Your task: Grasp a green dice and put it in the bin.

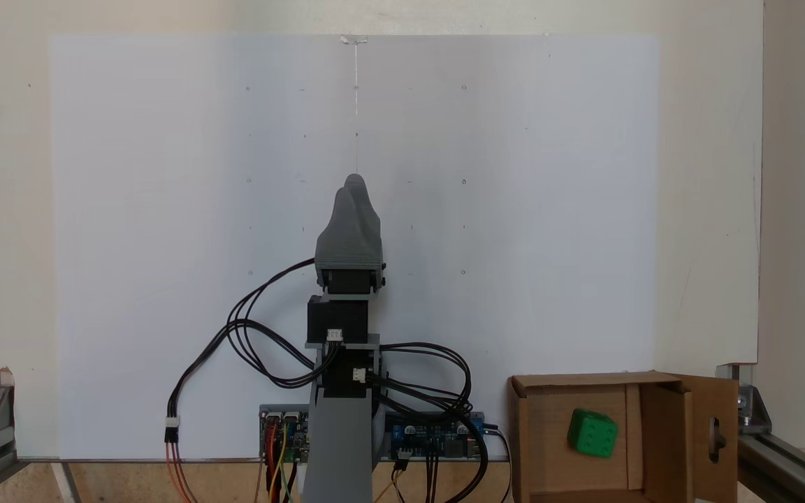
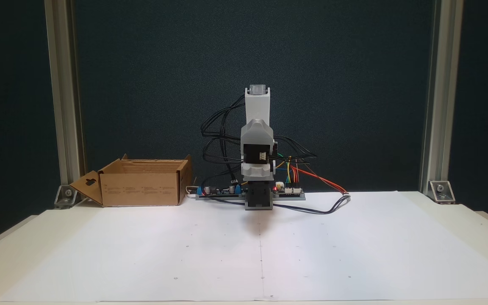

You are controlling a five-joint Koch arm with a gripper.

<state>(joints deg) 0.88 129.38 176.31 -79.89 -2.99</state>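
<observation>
Tabletop (image 1: 710, 209) carries a white paper sheet (image 1: 165, 209) marked with a faint dot grid and a centre line; aluminium frame posts (image 2: 64, 106) stand at the far corners in a fixed view, dark backdrop behind.

Arm (image 2: 257, 148) sits folded at its base, centred on the sheet's edge; in a fixed view the upper link stands upright with the grey wrist block hanging in front of it; black cables loop out both sides, red, yellow and green leads run to the controller boards (image 1: 430, 436) flanking the base.

End effector (image 1: 355, 188) points along the centre line away from the base, seen from above; both grey jaw tips lie together, overlapping, nothing between them; well apart from the bin.

Bin (image 1: 535, 447): brown cardboard box, open top, sitting beside the base boards; at lower right seen from above, at left (image 2: 142, 188) in the front-on fixed view; side flap folded outward with the keyhole cutout visible in both fixed views.

Green dice (image 1: 592, 434) lies inside the bin on its floor, near the middle, rotated so its edges run diagonal to the bin walls; cube, so no long axis; pip faces visible on top and side; count too small to read reliably.
</observation>
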